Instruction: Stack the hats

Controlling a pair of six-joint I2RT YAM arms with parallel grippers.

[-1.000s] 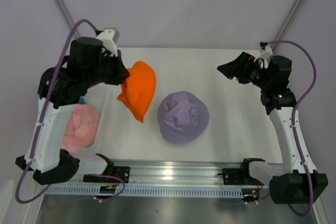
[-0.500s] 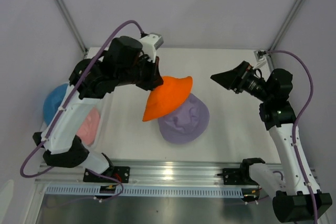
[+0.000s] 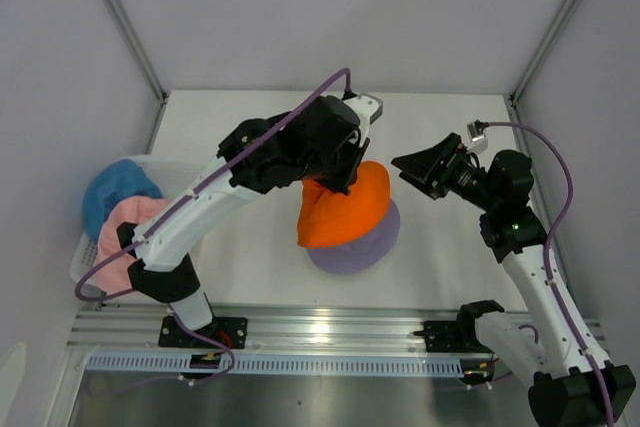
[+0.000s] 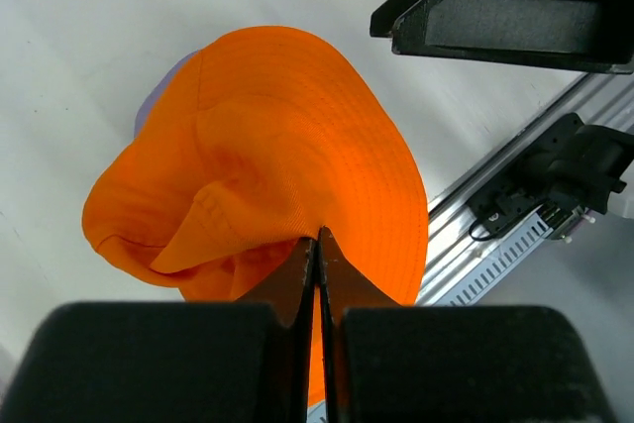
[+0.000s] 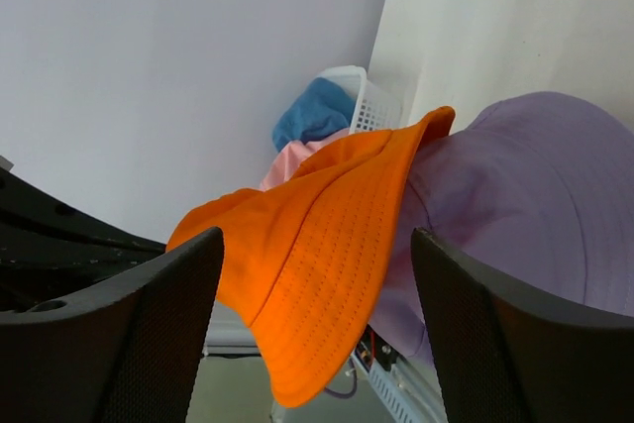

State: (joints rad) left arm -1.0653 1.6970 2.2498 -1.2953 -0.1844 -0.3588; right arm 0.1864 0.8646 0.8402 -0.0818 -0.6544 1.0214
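orange hat (image 3: 345, 209) arriving over lavender hat (image 3: 352, 255)

swinging across from the far left side, the left gripper (image 4: 317, 245) is now bringing the orange hat down onto the lavender hat, its fingers pinched tight on the orange fabric. the orange hat is hanging above the lavender crown (only the near brim is showing below it). the right gripper (image 3: 425, 169) is hovering just beside them, jaws spread wide, holding nothing. the pink hat (image 3: 130, 232) and blue hat (image 3: 110, 192) are lying at the white basket (image 3: 78, 265).

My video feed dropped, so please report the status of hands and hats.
Left hand shut on orange hat, over lavender hat. Right hand open, empty. Nothing blocking.
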